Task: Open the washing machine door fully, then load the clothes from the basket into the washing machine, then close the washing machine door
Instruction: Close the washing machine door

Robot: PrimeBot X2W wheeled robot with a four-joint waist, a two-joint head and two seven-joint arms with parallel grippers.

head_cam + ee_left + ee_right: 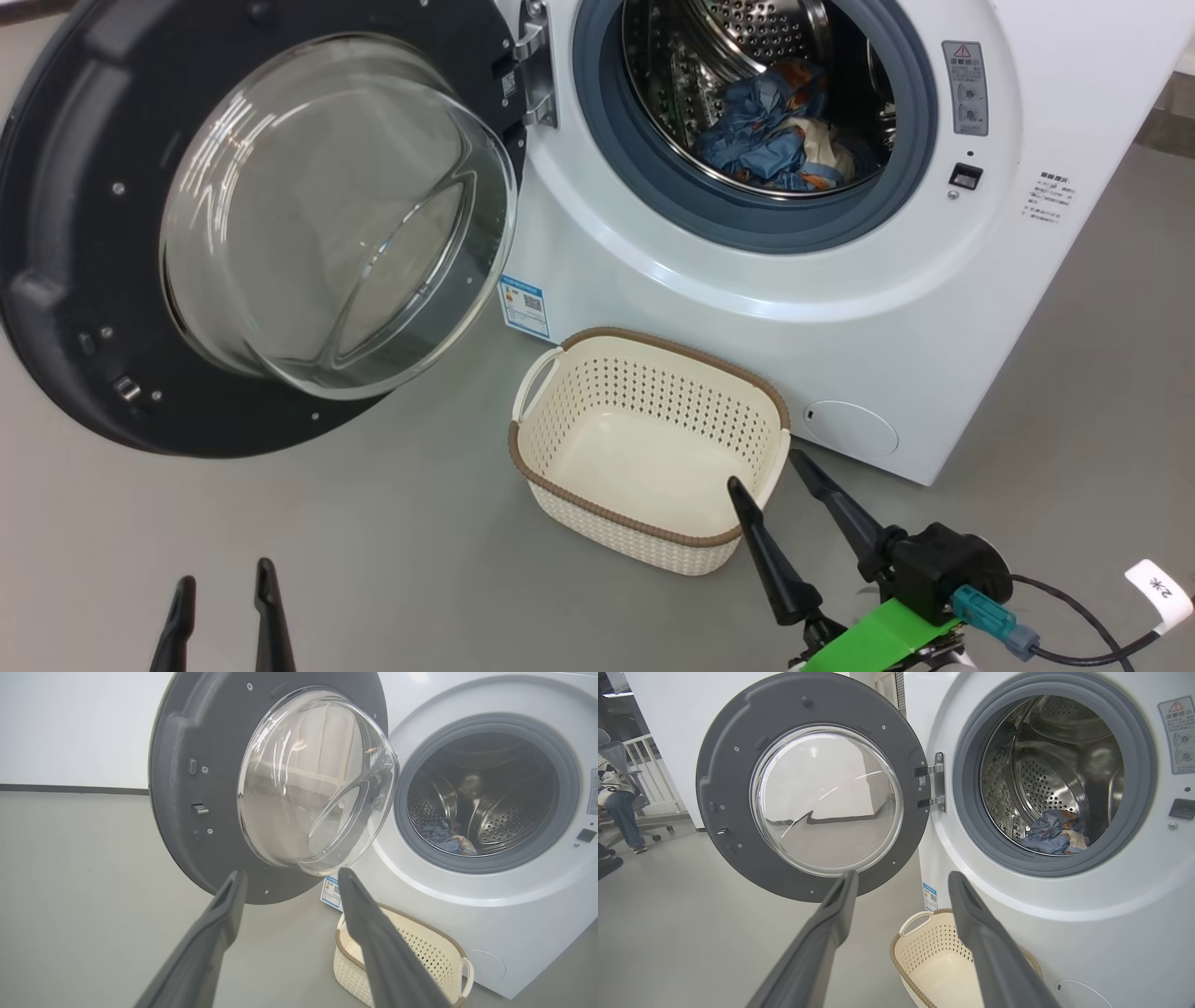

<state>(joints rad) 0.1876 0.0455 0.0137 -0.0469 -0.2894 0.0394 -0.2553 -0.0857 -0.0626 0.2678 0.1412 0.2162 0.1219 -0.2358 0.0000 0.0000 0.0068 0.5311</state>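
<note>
1. Now the clothes [775, 140] lie inside the washing machine [709, 280]; the basket [653, 341] before it is empty.
2. My left gripper [226, 574] and right gripper [766, 469] both stand spread, holding nothing.
3. The door [56, 233] hangs wide open on its hinge [534, 75]. I judge it rigid and weighty, its glass [327, 215] slick, so I'd push the dark ring's far edge.

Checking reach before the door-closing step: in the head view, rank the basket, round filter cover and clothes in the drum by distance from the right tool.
1. basket, lower centre, with the right tool tips at its right corner.
2. round filter cover, low on the washing machine front, just beyond the tips.
3. clothes, up inside the drum, farthest.
</note>
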